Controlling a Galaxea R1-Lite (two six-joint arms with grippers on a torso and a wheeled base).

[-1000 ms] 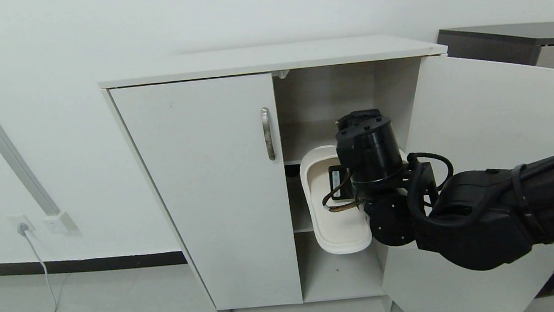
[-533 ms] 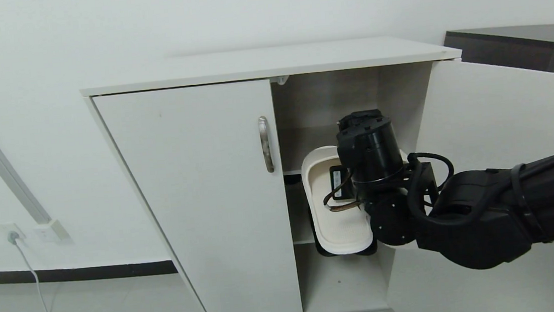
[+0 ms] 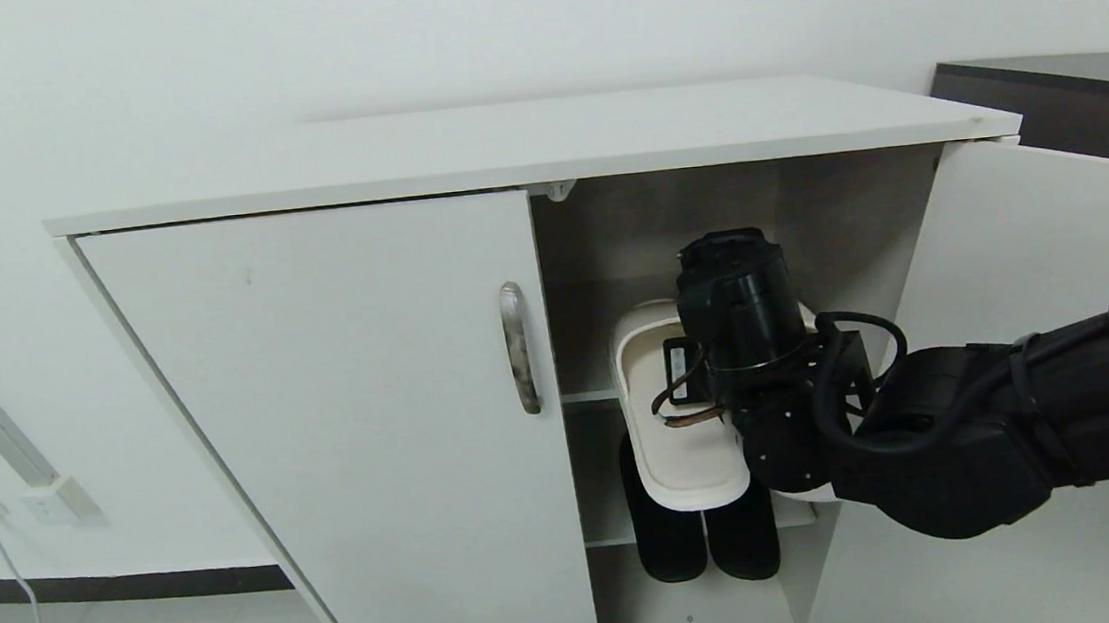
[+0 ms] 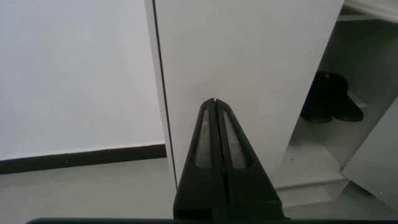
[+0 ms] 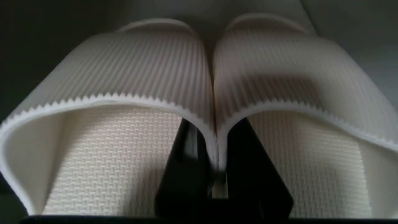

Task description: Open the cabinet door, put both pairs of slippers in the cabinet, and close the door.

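Two white slippers [image 5: 124, 87] hang clamped in the right gripper [image 5: 216, 171].

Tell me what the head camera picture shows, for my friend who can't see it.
The robot's right gripper holds a pair of white slippers at the open right half of a white cabinet. A pair of black slippers sits on a shelf lower down inside. The left door is shut and the right door is swung open.
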